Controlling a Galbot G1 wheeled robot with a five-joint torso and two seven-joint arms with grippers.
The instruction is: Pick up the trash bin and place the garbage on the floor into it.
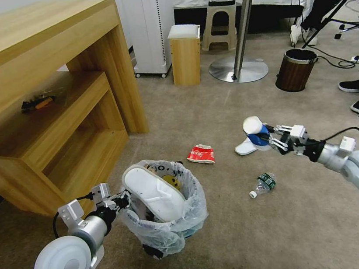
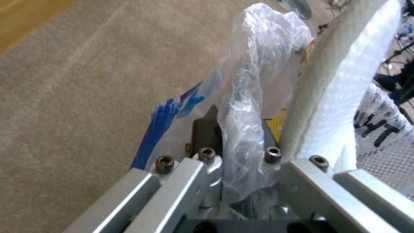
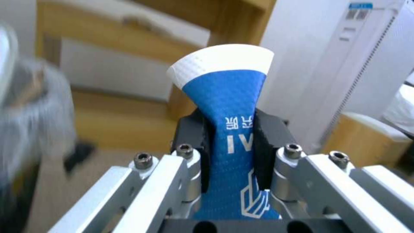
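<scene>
We see the left claw point(image 1: 124, 200) clamped on the rim of the trash bin point(image 1: 168, 233), its fingers closed on the crinkly translucent liner; in the left wrist view the plastic point(image 2: 241, 106) is bunched between the dark pads. The bin hangs low over the beige carpet floor point(image 1: 255, 239), in front of the wooden shelf unit point(image 1: 45, 121), though we cannot tell whether its base touches the carpet. A white slipper point(image 1: 154, 193) lies tilted across the bin's mouth, partly sticking out above the rim.

To the right, the right claw point(image 1: 267, 137) holds a blue-and-white paper cup point(image 1: 255, 131) above the floor, its jaws squeezing the cup flat at the middle; the right wrist view shows the cup point(image 3: 228, 106) pinched between black pads, its white rim flaring beyond them. Just beside the cup, a second white slipper point(image 1: 245, 148) lies on the carpet.

Between the two claws, a crumpled red wrapper point(image 1: 201, 154) rests on the carpet. A clear bottle with a green label point(image 1: 262, 184) lies on its side below the right claw, well apart from the bin.

Farther back, we see a brown wood-grain bin point(image 1: 295, 70) near a round table's base point(image 1: 238, 68).
</scene>
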